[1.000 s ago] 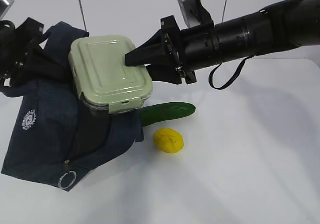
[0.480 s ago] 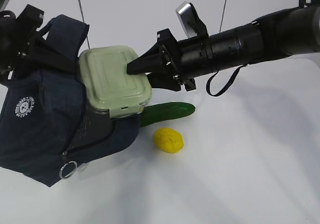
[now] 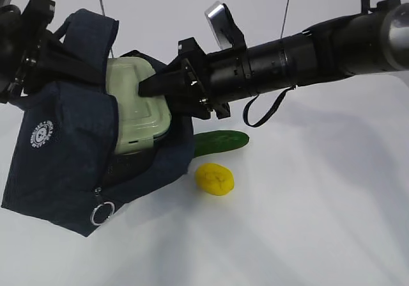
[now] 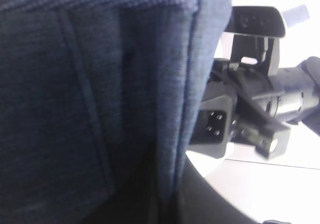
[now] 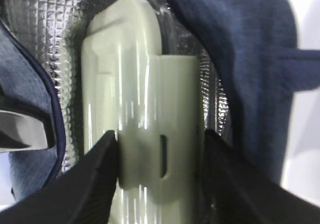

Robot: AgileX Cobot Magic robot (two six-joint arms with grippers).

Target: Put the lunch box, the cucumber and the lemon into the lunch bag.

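At left, lunch box (image 3: pixel 136 107) sits half inside lunch bag (image 3: pixel 70 158), right hand (image 5: pixel 160 149) clamped on its lid edges; left hand (image 3: pixel 29 55) closed, pinching bag fabric. Glass w/ slick lid: prob heavy, fragile, grip edges firm. Cucumber (image 3: pixel 220 141), lemon (image 3: pixel 215 178) on bench (image 3: pixel 319 222) near bag

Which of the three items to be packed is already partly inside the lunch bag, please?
The lunch box: the right gripper holds it partway in the lunch bag, whereas the cucumber and lemon lie on the table.

right tool (image 3: pixel 148 86) grips lunch box (image 3: pixel 135 103) inside lunch bag (image 3: pixel 64 151).
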